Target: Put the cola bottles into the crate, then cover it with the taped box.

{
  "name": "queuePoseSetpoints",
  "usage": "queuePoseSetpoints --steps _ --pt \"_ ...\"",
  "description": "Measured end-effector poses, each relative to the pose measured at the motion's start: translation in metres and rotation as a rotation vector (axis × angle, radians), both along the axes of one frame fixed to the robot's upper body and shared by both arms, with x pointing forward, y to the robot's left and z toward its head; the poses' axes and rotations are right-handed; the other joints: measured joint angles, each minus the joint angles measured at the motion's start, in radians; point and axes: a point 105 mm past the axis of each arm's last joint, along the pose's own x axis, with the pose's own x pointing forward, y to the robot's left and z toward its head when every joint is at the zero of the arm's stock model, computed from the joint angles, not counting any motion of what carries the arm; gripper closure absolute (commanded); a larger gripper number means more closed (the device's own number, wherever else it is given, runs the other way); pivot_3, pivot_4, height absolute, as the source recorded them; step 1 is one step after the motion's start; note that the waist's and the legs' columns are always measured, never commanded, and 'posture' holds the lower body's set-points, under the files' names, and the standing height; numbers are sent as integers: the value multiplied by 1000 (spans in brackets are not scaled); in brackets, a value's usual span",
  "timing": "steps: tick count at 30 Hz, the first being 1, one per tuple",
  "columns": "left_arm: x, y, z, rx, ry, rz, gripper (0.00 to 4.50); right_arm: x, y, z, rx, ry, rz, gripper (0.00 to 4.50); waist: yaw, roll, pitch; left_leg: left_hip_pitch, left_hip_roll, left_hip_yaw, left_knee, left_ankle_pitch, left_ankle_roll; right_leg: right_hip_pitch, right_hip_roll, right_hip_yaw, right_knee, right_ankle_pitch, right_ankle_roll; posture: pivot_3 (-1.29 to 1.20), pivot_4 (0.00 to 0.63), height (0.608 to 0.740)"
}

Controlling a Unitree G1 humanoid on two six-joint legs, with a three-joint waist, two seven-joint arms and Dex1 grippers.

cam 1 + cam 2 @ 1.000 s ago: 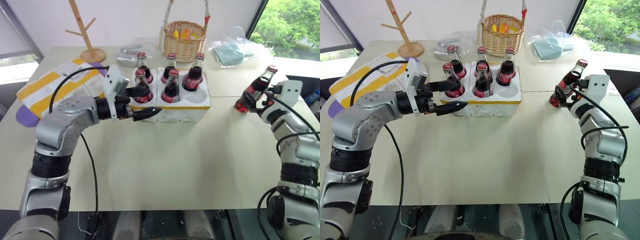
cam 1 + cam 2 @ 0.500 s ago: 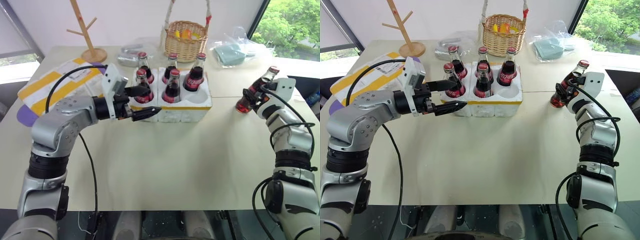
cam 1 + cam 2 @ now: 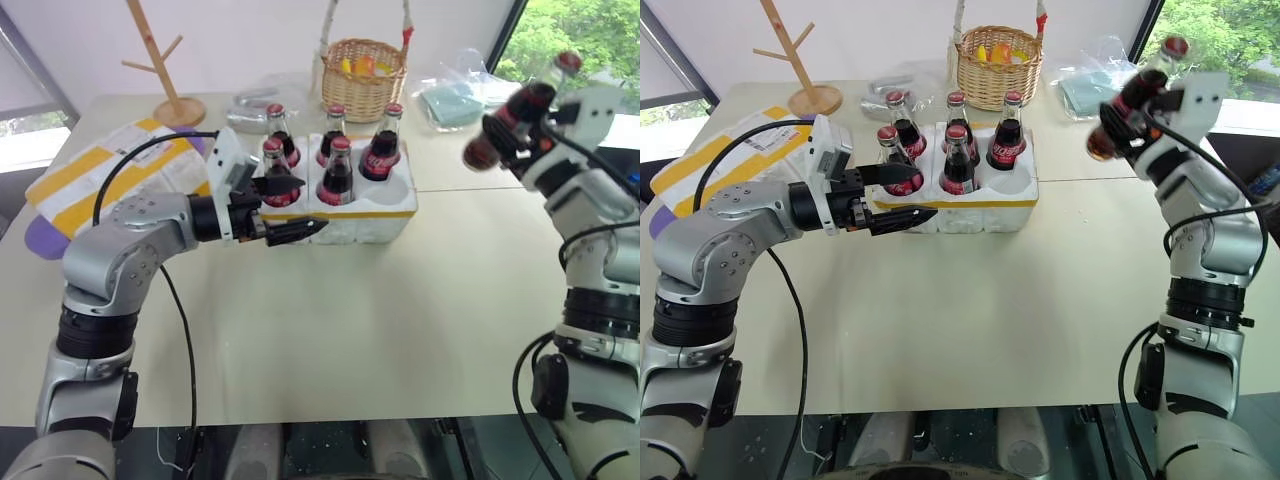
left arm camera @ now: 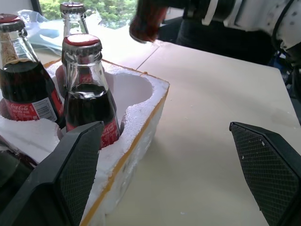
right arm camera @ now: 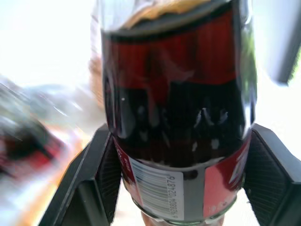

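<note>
Now cola bottle clamped within right tool, airborne.

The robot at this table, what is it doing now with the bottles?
It is loading cola bottles into the white foam crate. Five bottles stand in its wells and the front right well is empty. The right gripper is shut on the sixth bottle, tilted in the air to the crate's right. The left gripper is open beside the crate's front left corner.
</note>
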Motion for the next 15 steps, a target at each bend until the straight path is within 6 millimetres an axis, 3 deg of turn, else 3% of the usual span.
queuePoseSetpoints --steps 2,6,10,15 --pt "0 0 0 0 0 -4 0 -4 29 4 -9 -8 88 1729 -1 0 0 0 0 -1 0 0 0 0 0 0 0 0 0 0 150 739" --pt "-1 -1 0 1 -2 -10 0 -5 71 -11 -25 56 206 1729 6 0 0 -1 0 -1 1 0 0 0 0 0 0 0 0 0 150 739" --pt "-1 0 0 1 -4 -10 0 -6 89 -26 -51 103 250 1729 18 0 0 -1 0 -1 1 0 0 0 0 0 0 0 0 0 150 739" --pt "-1 0 0 2 -6 -7 0 -6 91 -42 -74 150 247 1729 26 0 0 -1 0 0 1 0 0 0 0 0 0 0 0 0 150 739"
